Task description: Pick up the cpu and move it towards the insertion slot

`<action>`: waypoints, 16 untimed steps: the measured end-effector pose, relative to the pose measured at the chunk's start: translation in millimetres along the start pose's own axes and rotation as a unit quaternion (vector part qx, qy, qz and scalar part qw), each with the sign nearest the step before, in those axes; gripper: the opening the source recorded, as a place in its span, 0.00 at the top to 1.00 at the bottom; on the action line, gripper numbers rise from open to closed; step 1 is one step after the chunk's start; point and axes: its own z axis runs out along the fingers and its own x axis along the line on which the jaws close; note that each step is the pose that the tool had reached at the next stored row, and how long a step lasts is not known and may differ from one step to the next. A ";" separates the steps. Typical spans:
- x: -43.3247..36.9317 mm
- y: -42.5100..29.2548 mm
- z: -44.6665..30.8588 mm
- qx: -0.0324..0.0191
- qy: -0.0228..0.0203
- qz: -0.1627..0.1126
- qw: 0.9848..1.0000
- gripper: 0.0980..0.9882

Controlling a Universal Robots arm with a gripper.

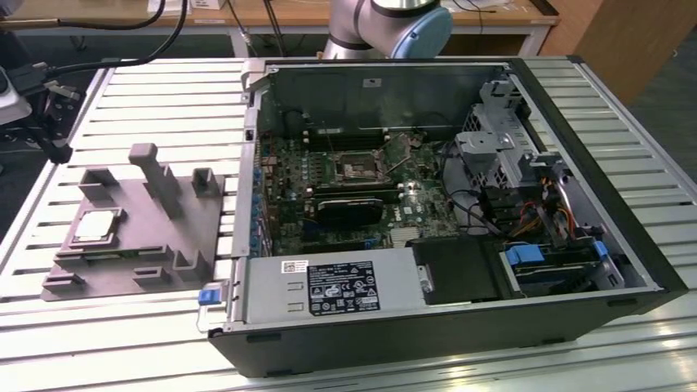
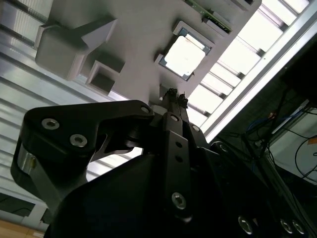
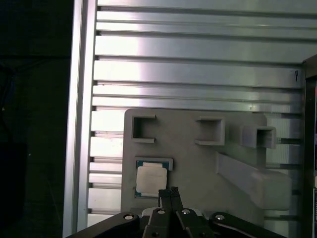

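I see the black end effector (image 3: 168, 192), fingers pressed together and empty, well above the small silver-topped square cpu (image 3: 151, 178). The fingertips hide one edge of the cpu, which lies in the grey plastic fixture (image 3: 198, 163) on the slatted aluminium table (image 3: 198, 74). The dark, silver-framed square insertion slot (image 1: 357, 169) sits well apart.

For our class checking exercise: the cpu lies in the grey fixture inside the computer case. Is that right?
No. The exterior view shows the cpu in the grey fixture, but that fixture stands outside the computer case, on the slatted table at the exterior view's left.
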 end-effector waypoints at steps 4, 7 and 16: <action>0.0 -0.1 2.1 0.000 0.000 0.000 1.000 0.99; 0.0 -0.1 3.8 0.000 0.000 0.000 1.000 0.99; 0.1 -0.5 13.0 0.000 0.000 0.000 1.000 0.99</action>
